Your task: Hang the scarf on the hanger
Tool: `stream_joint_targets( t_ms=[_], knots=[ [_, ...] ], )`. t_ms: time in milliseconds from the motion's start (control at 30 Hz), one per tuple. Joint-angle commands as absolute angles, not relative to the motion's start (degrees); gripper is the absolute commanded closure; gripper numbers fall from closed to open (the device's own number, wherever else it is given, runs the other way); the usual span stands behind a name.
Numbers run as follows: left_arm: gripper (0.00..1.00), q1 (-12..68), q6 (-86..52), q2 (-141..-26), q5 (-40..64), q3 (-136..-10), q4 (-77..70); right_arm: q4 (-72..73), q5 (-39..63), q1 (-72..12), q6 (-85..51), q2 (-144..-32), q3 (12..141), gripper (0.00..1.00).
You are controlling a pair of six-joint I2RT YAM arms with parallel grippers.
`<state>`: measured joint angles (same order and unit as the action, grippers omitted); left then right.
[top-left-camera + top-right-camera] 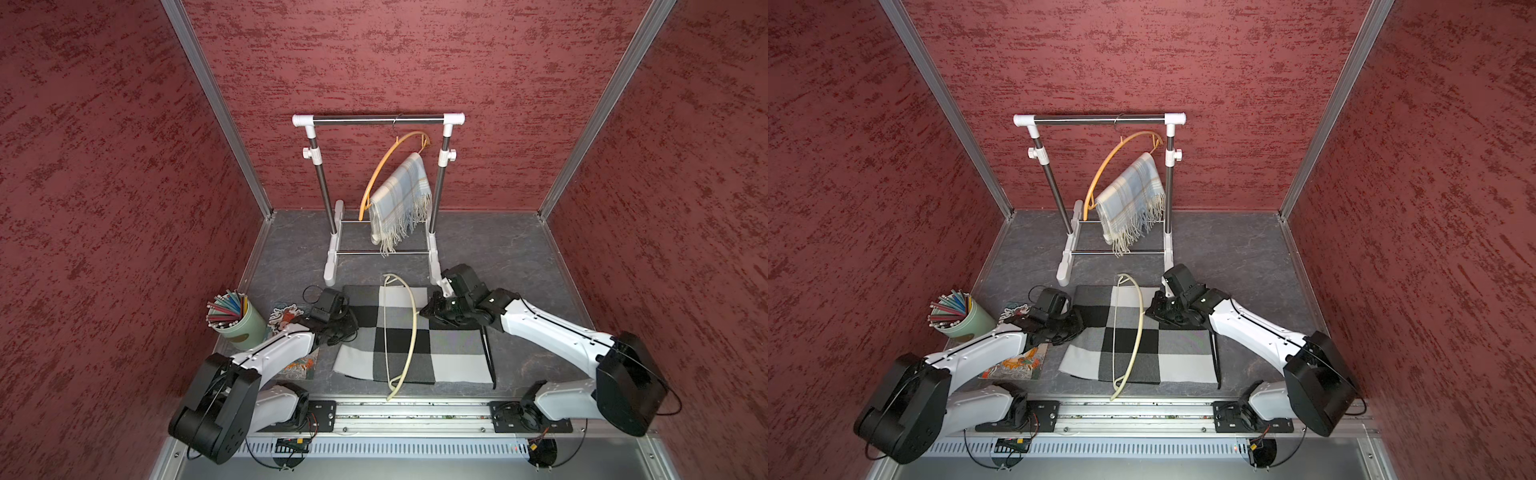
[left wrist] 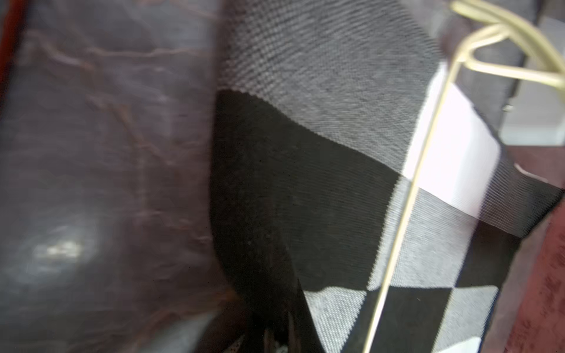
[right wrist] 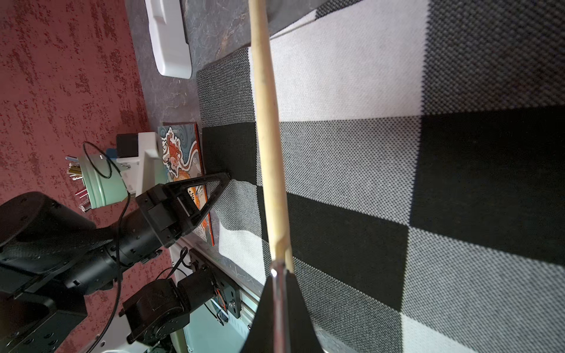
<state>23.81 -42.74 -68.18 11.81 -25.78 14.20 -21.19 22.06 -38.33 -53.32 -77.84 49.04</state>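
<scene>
The left wrist view blurs the tabletop [image 2: 91, 183]; the hanger [image 2: 519, 73] is cropped.

Grey tabletop [image 1: 519, 257] under checked scarf [image 1: 457, 357]

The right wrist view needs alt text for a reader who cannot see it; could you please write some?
The right gripper is shut on a cream hanger that stretches over a black, grey and white checked scarf. Across the scarf, the left gripper pinches its edge, with a picture card and a green cup of pencils beyond.
</scene>
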Motion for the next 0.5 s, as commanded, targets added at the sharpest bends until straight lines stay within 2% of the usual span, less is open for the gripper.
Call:
stream_joint_targets(
  t_ms=[0,100,267,467],
  knots=[
    [1.00,30.6,-35.7,-64.0,16.2,-30.6,10.1,-23.6,20.4,-37.1,-52.2,-77.0,46.9,1.00],
    [1.00,37.5,-33.5,-64.2,16.2,-34.9,9.2,-22.6,20.9,-36.5,-52.5,-76.9,45.3,1.00],
    [1.00,47.3,-32.7,-72.5,15.6,-40.2,4.8,-22.1,21.3,-36.1,-52.8,-76.2,43.9,1.00],
    [1.00,47.5,-37.4,-91.8,17.4,-44.0,0.2,-23.0,22.0,-35.7,-52.7,-74.6,43.9,1.00]
  ],
)
